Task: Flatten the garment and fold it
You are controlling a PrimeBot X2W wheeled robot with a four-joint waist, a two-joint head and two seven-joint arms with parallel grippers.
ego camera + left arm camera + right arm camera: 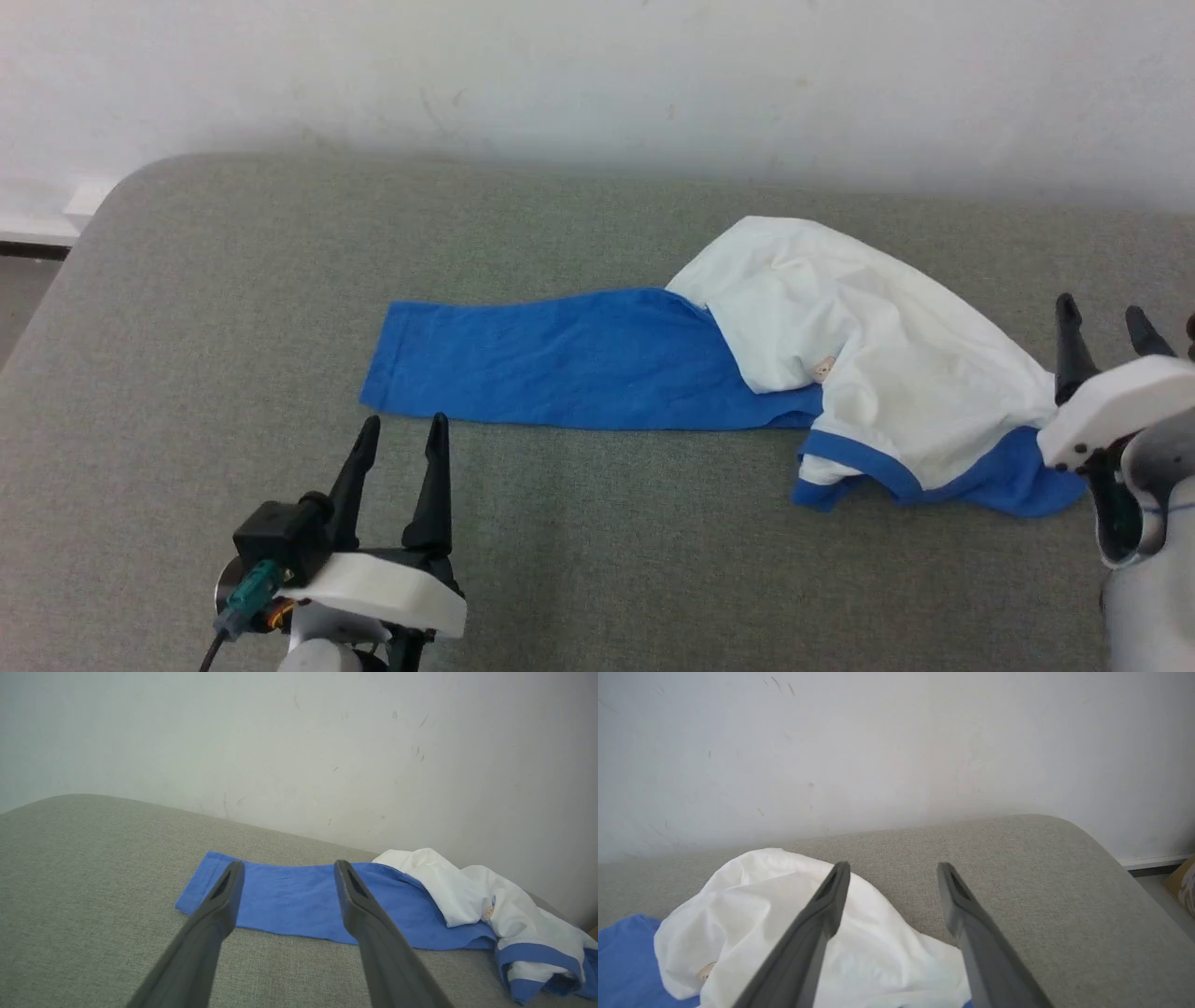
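Your soft garment (887, 355) bunches at 3 o'clock on the woven grey surface (233, 308); left gripper (404, 425) and right gripper (1100, 310) jaws gape empty.

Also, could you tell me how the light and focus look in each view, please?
Head view: soft, even light, a dim shadow band where the table meets the wall, no glare. Left wrist view: the fingers blur towards the bottom edge, and the table's far edge bows. Right wrist view: the white of the garment looks washed out.

Garment (840, 364), crumpled, blue sleeve outstretched
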